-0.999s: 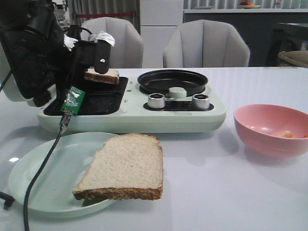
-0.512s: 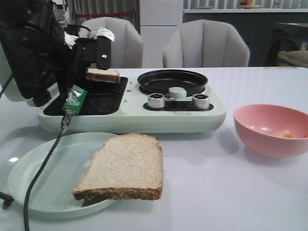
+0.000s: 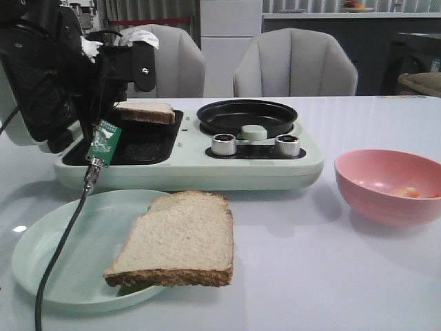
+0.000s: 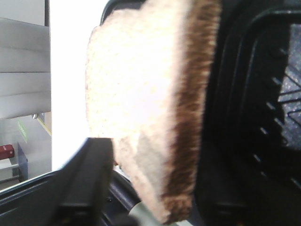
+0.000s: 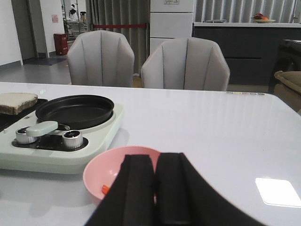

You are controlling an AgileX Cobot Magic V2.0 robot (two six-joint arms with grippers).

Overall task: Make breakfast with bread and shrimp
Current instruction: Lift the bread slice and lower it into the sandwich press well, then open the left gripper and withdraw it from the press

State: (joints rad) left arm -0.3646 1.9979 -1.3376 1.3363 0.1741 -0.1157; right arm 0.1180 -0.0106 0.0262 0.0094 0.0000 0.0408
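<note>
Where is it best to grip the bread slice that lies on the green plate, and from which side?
Probably the right edge of the bread slice: it overhangs the rim of the green plate, so one finger could slide beneath it and one above, coming in low from the right. Elsewhere it lies flat on the plate.

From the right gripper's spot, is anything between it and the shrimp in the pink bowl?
Nothing visible. The right gripper, fingers together, hangs well above the table, back from the pink bowl, and the shrimp lies uncovered inside it. The grill sits off to the side, not in the path.
</note>
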